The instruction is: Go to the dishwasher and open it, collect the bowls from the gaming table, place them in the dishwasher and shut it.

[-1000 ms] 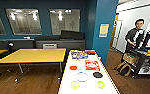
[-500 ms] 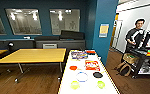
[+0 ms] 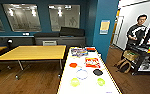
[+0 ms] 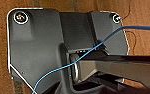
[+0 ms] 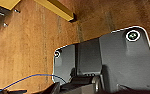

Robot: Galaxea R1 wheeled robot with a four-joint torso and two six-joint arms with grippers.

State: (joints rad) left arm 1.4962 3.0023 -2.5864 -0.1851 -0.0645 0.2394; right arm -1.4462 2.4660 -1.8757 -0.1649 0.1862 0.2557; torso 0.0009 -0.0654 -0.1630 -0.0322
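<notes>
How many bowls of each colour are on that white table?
Red bowl: 1
Black bowl: 1
Yellow-green bowls: 2
Total on the table: 4

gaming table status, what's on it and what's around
Gaming table dead ahead. Bowls on top: red, black, two yellow-green. Blue ring and snack packets among them. Person at cart, right.
</notes>
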